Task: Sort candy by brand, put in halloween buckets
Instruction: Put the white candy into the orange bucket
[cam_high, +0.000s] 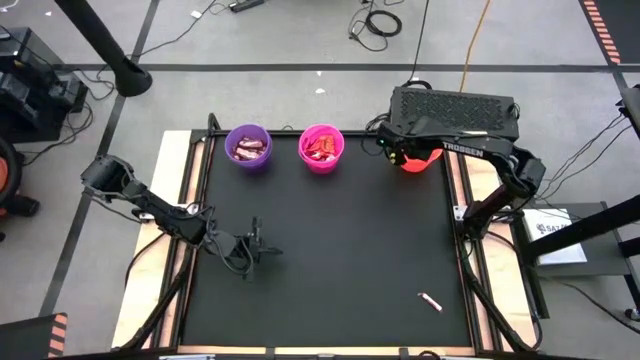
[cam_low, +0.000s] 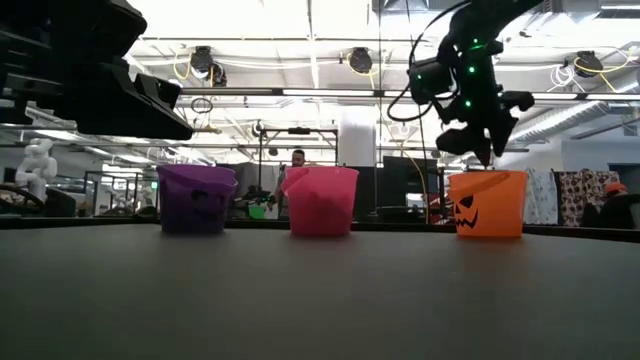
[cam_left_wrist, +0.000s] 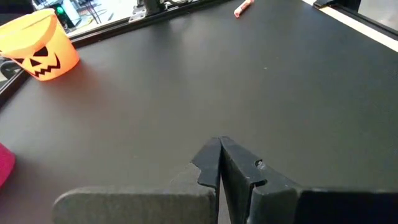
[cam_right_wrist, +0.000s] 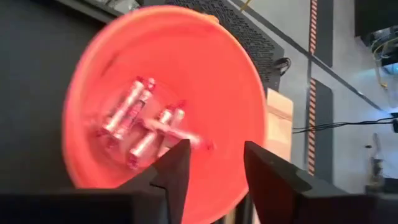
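Observation:
Three buckets stand in a row along the table's far edge: purple (cam_high: 248, 147), magenta pink (cam_high: 321, 147) and orange (cam_high: 410, 160). The orange one is mostly hidden under my right arm in the high view. My right gripper (cam_right_wrist: 214, 165) is open and empty, just above the orange bucket (cam_low: 487, 203), pointing down into it. Several pale stick candies (cam_right_wrist: 134, 118) lie on that bucket's bottom. The purple bucket holds dark maroon candy, the pink one red-orange candy. One pale stick candy (cam_high: 430, 301) lies on the mat at the near right. My left gripper (cam_left_wrist: 219, 149) is shut and empty over the mat's left part (cam_high: 266, 248).
The black mat (cam_high: 340, 240) between the buckets and the near edge carries only the one stick candy, which also shows in the left wrist view (cam_left_wrist: 242, 7). Wooden strips (cam_high: 175, 200) border the mat on both sides. A person stands far off in the room (cam_low: 297, 160).

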